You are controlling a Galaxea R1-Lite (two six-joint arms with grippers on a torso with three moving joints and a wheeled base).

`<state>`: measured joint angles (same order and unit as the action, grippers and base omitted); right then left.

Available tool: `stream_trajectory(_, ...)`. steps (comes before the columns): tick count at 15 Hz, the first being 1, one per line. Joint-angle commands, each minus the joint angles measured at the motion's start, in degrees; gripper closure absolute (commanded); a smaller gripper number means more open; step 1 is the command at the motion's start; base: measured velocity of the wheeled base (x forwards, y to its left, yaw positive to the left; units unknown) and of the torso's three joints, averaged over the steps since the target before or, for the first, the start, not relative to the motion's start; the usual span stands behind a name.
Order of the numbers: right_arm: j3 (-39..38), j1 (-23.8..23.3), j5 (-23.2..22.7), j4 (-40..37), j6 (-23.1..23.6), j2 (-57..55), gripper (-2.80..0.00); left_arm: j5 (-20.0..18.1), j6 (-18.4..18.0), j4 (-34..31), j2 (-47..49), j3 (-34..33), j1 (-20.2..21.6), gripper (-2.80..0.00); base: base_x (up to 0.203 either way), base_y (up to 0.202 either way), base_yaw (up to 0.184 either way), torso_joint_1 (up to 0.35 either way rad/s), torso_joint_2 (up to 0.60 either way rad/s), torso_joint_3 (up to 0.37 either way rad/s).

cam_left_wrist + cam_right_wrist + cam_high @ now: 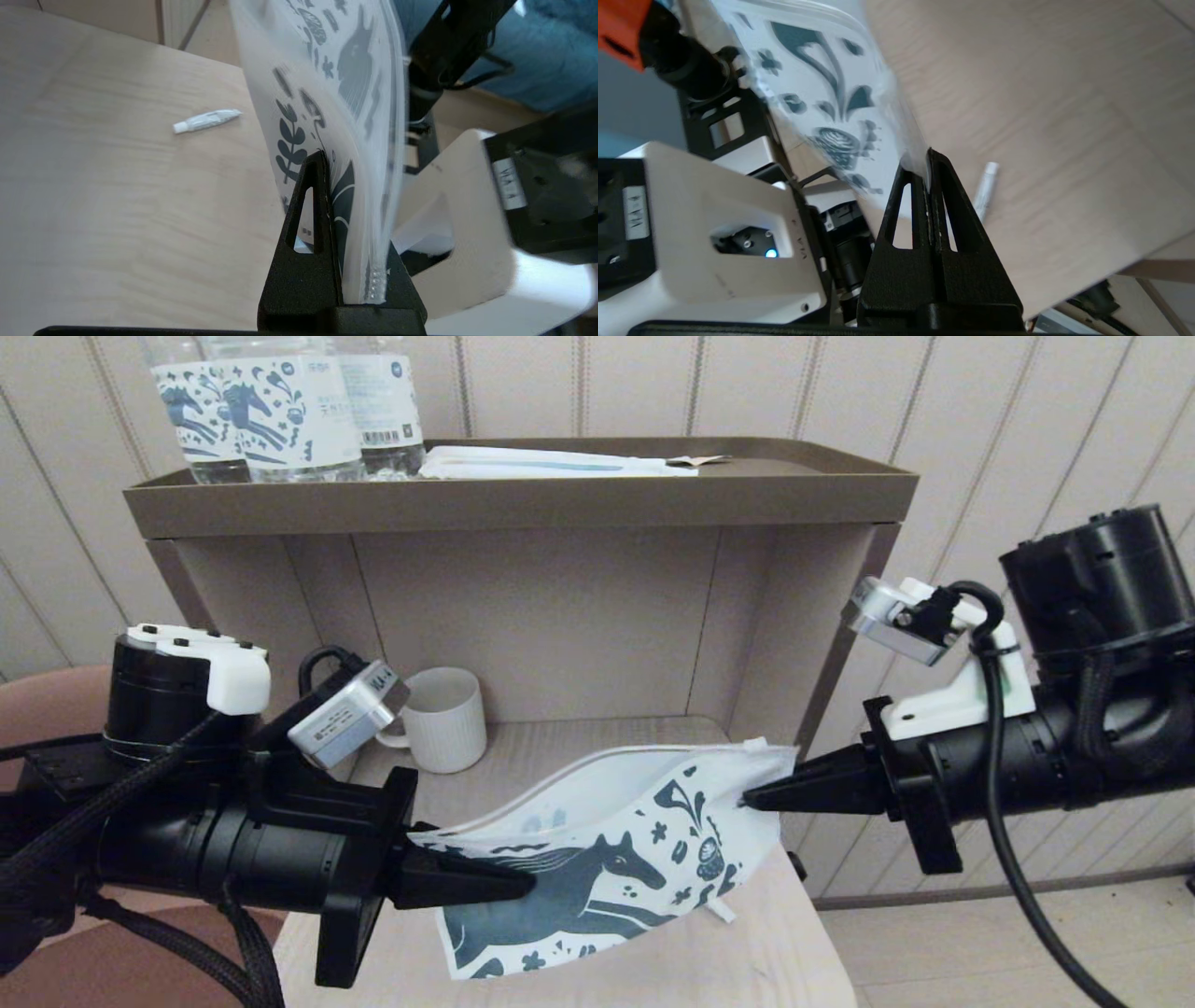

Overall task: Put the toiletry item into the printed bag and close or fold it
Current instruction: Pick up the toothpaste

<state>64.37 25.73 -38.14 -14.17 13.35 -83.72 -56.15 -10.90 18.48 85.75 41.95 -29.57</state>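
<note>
Holding the printed bag [597, 859] up off the bench [766, 952] between both arms, we are seeing in the head view the left gripper [527, 887] pinching the bag's upper left edge and the right gripper [747, 798] pinching its upper right corner near the zip top. The bag is hanging tilted, with its mouth gaping a little along the upper edge. Behind it, a white cup [448, 719] is standing in the open cabinet, and bottles [280, 411] with a long flat packet [551, 464] are resting on the tray above; none of these concern us.

Looking through the left wrist view, we are finding the left gripper's fingers [317, 186] pressed together on the bag's film. The toiletry item [206, 121] is lying on the bench, well apart from the bag and not yet inside it.

Turning to the right wrist view, we are seeing the right gripper's fingers [936, 186] closed on the bag's edge, with the toiletry item [985, 189] showing on the bench just past them.

To do this step well, we judge, one gripper should be keeping its pinch so the mouth stays open while the other lets go to fetch the stick. A thin film is likely to sag shut, so we would be lowering the bag near the item first.
</note>
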Motion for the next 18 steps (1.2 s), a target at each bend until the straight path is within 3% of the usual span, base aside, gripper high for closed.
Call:
stream_trajectory(1, -0.63, 1.27, -0.18, -0.06, 0.10, 0.91, 0.00, -0.42, -1.17, 0.07, 1.77, 0.14, -0.20, 0.00, 0.000, 0.000, 0.000, 0.000, 0.00, 0.000)
stream_trajectory(10, -1.88, 3.13, -0.18, 0.02, 1.42, 1.75, 0.00, -1.16, -4.19, 0.06, 3.77, 0.74, -2.28, 0.00, 0.000, 0.000, 0.000, 0.000, 0.00, 0.000)
stream_trajectory(18, -3.20, 7.15, -0.26, 0.02, 1.33, -0.56, 0.00, -0.63, -4.22, 0.06, 6.63, 2.79, -5.33, 0.00, 0.000, 0.000, 0.000, 0.000, 0.00, 0.000)
